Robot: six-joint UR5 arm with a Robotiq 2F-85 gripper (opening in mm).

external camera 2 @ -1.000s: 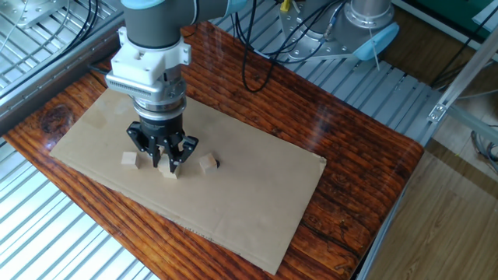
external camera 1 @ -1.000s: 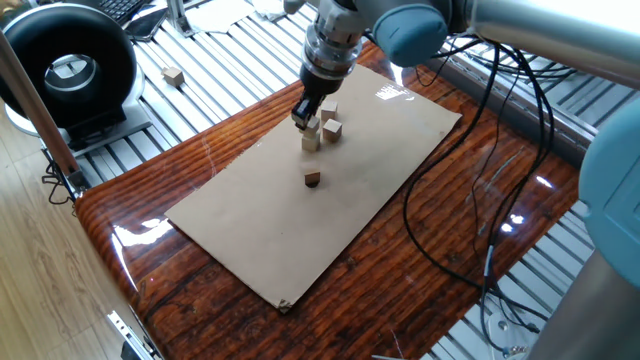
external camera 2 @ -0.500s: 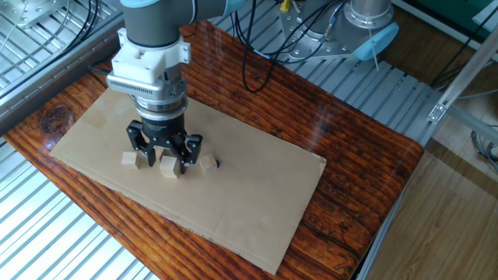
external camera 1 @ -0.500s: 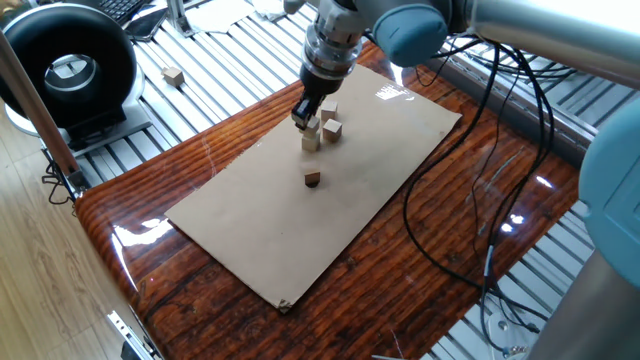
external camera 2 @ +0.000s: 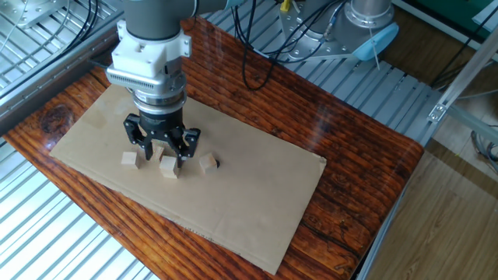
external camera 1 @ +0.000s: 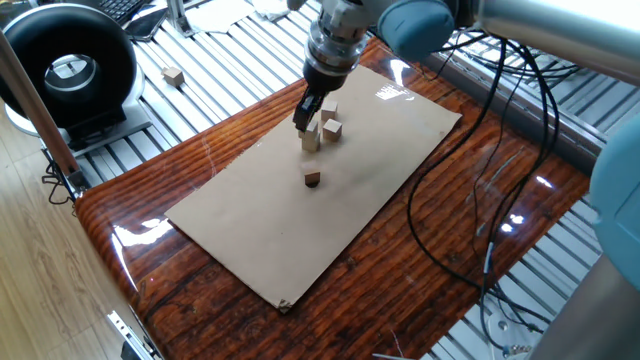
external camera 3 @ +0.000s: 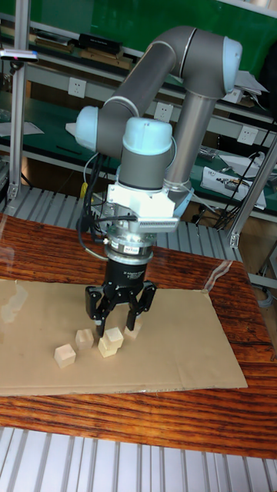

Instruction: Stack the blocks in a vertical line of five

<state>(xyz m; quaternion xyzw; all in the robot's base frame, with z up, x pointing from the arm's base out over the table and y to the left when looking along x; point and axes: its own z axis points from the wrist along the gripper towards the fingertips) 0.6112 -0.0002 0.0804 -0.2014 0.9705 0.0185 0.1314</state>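
Note:
A stack of two pale wooden blocks [external camera 3: 110, 343] stands on the cardboard sheet [external camera 2: 233, 194]; the same stack [external camera 2: 169, 166] [external camera 1: 311, 140] shows in both fixed views. My gripper [external camera 3: 115, 320] [external camera 2: 162, 154] [external camera 1: 305, 119] hangs open just above the stack, fingers spread to either side and touching nothing. Loose blocks lie close by: one [external camera 3: 84, 339] [external camera 2: 130, 159] beside the stack, one [external camera 3: 132, 329] partly behind a finger, and one [external camera 3: 65, 354] [external camera 2: 207, 162] further off. In the one fixed view, two loose blocks [external camera 1: 333, 129] [external camera 1: 329, 109] sit beyond the stack and a shaded one [external camera 1: 312, 179] lies nearer.
The cardboard lies on a glossy red-brown wooden table [external camera 1: 470, 200]. A small dark spot [external camera 2: 217, 163] is next to the outlying block. Another small cube [external camera 1: 174, 75] rests on the metal slats off the table, near a black round device [external camera 1: 65, 70]. Cables hang at the table's far side.
The gripper, narrow around the upper block a second ago, has spread its fingers and risen a little. The block stays on the stack. The other blocks have not moved.

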